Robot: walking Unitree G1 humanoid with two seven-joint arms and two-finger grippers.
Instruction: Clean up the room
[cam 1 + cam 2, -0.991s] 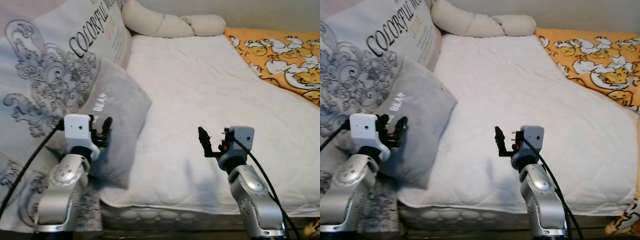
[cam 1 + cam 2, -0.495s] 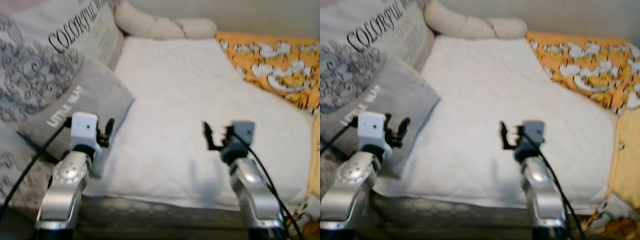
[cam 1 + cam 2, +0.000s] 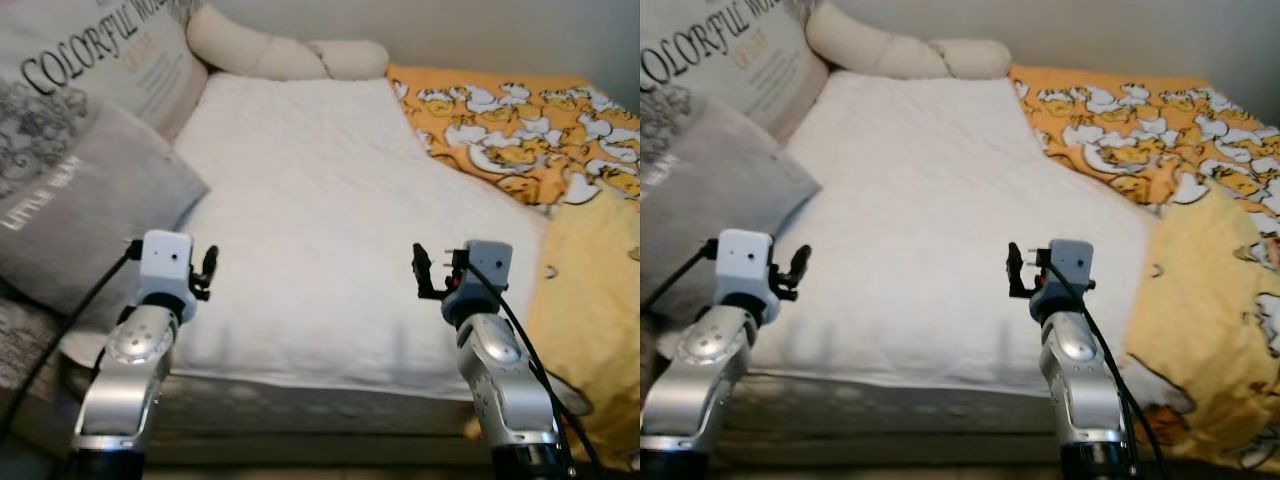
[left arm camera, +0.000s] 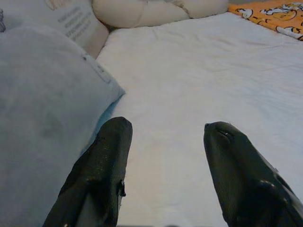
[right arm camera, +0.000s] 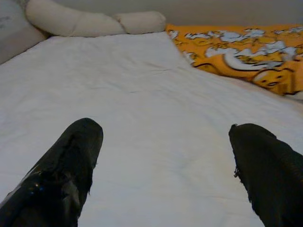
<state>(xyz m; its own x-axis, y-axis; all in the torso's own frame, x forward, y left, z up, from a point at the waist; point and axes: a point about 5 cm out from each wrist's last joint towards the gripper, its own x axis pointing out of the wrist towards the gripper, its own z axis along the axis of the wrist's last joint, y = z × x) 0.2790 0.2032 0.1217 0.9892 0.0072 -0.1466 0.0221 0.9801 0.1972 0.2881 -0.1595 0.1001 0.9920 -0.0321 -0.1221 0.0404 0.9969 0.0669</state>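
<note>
A bed (image 3: 300, 200) with a white mattress cover stands before the robot, and both arms are raised over its near edge. The left gripper (image 4: 165, 142) hangs above the near left part of the white cover with its two black fingers (image 4: 102, 165) spread apart and nothing between them. A grey pillow (image 3: 70, 205) lies just to its left, leaning against a large printed cushion (image 3: 95, 60). The right gripper (image 5: 165, 142) hovers over the near right part of the cover, its fingers (image 5: 71, 156) wide apart and empty. A cream bolster (image 3: 270, 55) lies along the head of the bed, and an orange patterned blanket (image 3: 520, 140) is bunched along the right side
</note>
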